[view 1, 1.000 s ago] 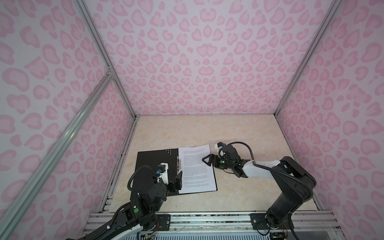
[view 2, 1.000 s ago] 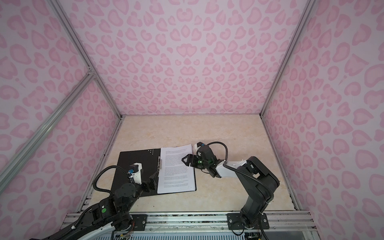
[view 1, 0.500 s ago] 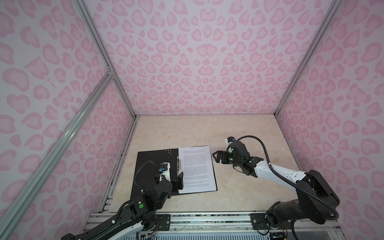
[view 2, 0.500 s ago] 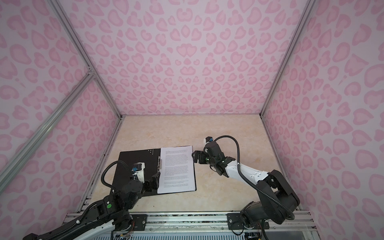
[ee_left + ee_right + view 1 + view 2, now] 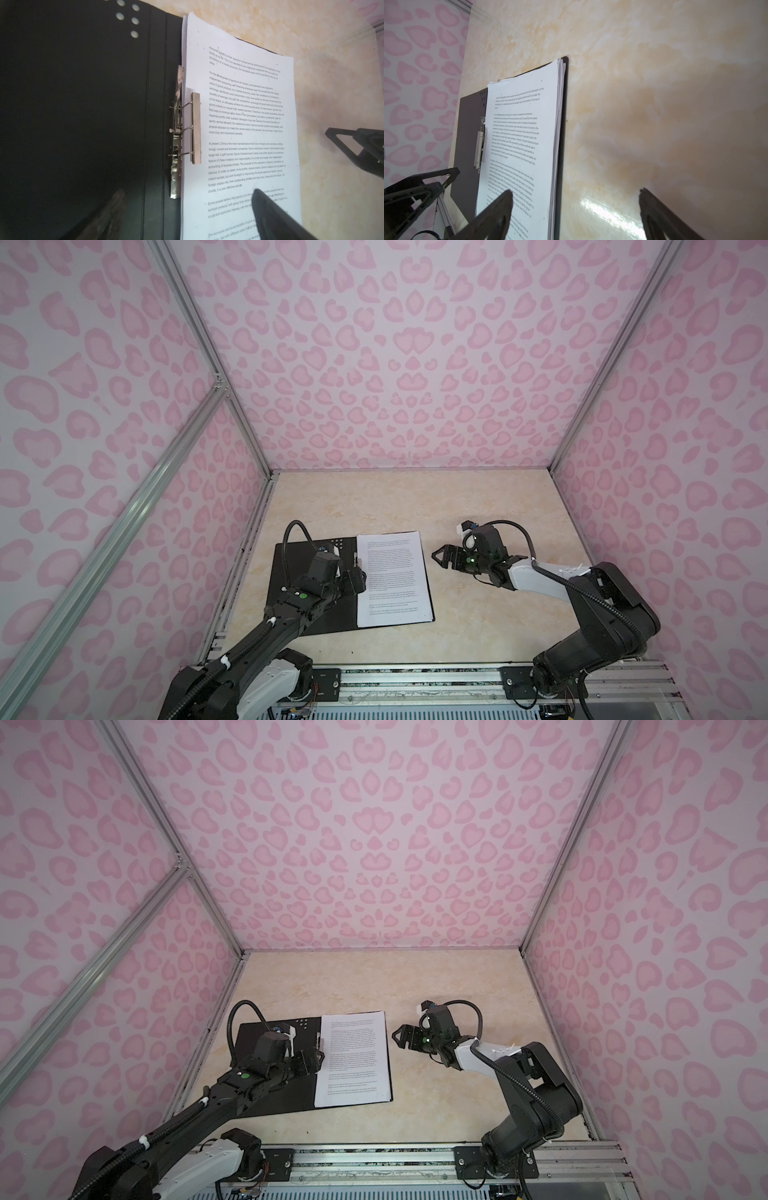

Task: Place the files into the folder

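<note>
1. Near the table's front-left corner lies the open folder, black inside up, with the files stacked on its right half.
2. Left gripper hovers over the spine, jaws spread and empty. Right gripper, likewise spread and empty, hangs over bare table just beside the folder's right edge.
3. Risk: the sheets are not squared, so swinging the cover shut could crease a stray edge, and a brushing fingertip could drag the top sheet askew.
4. Both wrist views show the metal clamp bar across the inner margin. Only the right wrist view shows the fanned outer edges.
</note>
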`<action>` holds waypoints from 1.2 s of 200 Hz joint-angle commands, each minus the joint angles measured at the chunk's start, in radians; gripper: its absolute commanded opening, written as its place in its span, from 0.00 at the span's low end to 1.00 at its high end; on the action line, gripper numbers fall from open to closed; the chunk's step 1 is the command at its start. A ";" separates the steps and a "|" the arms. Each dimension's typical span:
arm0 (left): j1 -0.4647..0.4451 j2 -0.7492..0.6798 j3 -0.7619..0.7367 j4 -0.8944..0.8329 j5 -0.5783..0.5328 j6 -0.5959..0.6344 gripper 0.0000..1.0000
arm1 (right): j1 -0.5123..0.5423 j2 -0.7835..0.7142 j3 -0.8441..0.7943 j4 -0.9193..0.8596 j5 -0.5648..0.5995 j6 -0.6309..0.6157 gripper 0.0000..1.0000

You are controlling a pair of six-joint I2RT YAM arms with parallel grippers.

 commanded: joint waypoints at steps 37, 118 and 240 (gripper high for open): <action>0.008 0.101 0.031 0.043 0.078 0.031 0.97 | -0.008 0.028 -0.017 0.106 -0.066 0.043 0.94; -0.009 0.215 0.015 0.154 0.165 0.007 0.97 | -0.043 0.110 -0.049 0.276 -0.154 0.153 0.97; -0.257 0.491 0.186 0.318 0.103 -0.128 0.97 | -0.116 -0.047 -0.068 0.052 -0.001 0.065 0.97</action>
